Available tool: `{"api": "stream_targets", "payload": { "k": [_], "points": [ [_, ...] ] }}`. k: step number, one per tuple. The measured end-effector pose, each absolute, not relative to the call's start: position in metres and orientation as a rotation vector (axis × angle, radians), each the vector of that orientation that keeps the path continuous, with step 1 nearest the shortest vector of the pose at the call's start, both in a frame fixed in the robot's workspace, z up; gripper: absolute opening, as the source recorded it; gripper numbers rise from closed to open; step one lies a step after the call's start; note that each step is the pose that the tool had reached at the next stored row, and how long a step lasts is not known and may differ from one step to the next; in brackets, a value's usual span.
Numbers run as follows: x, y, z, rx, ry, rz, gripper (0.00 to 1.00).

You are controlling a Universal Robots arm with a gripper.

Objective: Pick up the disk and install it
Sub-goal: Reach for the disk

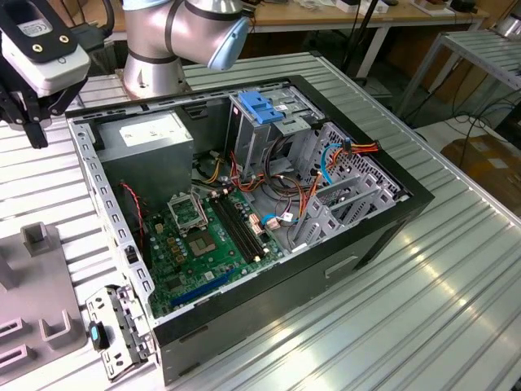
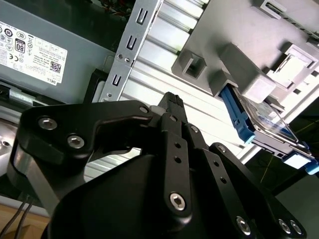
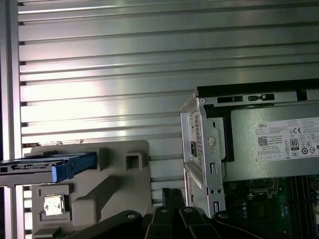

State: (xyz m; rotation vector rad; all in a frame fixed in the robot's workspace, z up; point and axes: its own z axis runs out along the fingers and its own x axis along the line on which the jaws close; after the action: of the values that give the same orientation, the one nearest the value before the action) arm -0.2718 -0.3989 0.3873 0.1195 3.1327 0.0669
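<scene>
The disk [image 3: 47, 165] stands on edge in a grey fixture plate [image 3: 107, 196]. It is a thin silver slab with blue plastic side rails, and in the second wrist view the disk [image 2: 266, 124] shows a shiny face. My gripper [image 1: 34, 134] hangs above the ribbed table at the exterior view's left, beside the back corner of the open computer case [image 1: 383, 224]. The gripper [image 2: 172, 101] is shut with nothing in it and is well apart from the disk. Its dark fingertips also show in the first wrist view, where the gripper [image 3: 172, 193] sits between the fixture and the case.
Inside the case are a grey power-supply box [image 1: 151, 138], a green motherboard [image 1: 203, 244], cable bundles, and a metal cage with a blue cap [image 1: 264, 106]. A loose metal bracket with a blue latch [image 1: 110, 334] lies by the case's front corner. The arm's base [image 1: 163, 49] stands behind.
</scene>
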Motion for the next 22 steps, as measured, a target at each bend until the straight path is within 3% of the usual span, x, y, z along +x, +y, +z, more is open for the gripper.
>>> {"api": "stream_targets", "payload": {
  "k": [22],
  "points": [
    [-0.295, -0.399, 0.386, 0.120, 3.136, 0.067, 0.11]
  ]
}}
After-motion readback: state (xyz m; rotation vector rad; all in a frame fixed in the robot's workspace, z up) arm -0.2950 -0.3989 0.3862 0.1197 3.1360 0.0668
